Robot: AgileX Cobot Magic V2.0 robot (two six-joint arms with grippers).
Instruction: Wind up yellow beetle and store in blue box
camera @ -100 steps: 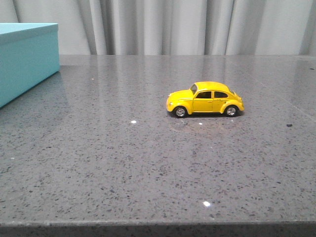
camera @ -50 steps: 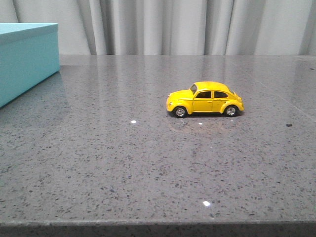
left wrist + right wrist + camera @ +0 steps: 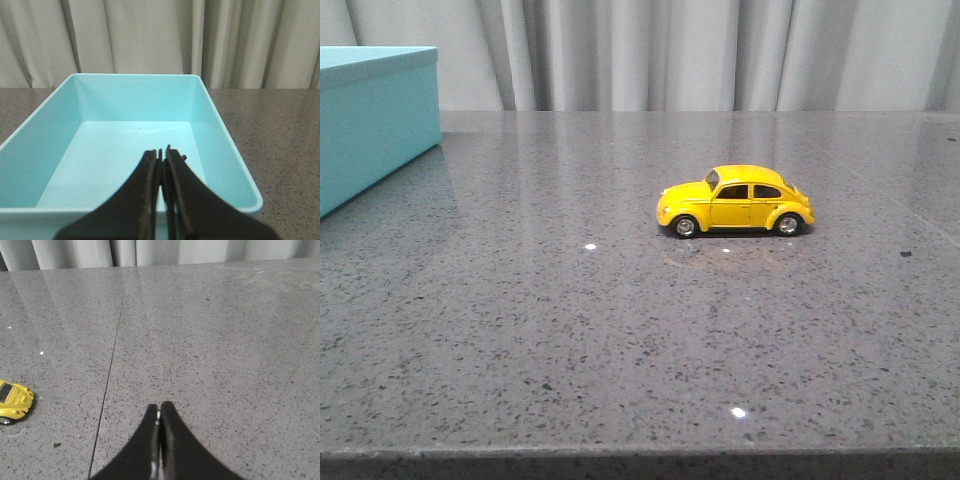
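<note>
Your left pincer [image 3: 161,155] hangs with its fingers pressed together over the open blue box [image 3: 220,125], gripping nothing. Your right pincer [image 3: 159,412] is likewise closed and empty above the speckled grey desk [image 3: 570,340]. The yellow beetle [image 3: 735,200] stands on its wheels mid-desk, well apart from the box.

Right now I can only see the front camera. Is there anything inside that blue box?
Observer: Yes. The left wrist view looks down into the blue box, and it is open, with a small dark thing inside.
Operator: Where are the robot's hands? I can't see them!
Observer: The left gripper hangs over the box's near edge, jaws shut.
Operator: And the other one?
Observer: The right gripper is over bare table, shut too, with the yellow beetle off to one side, untouched.
</note>
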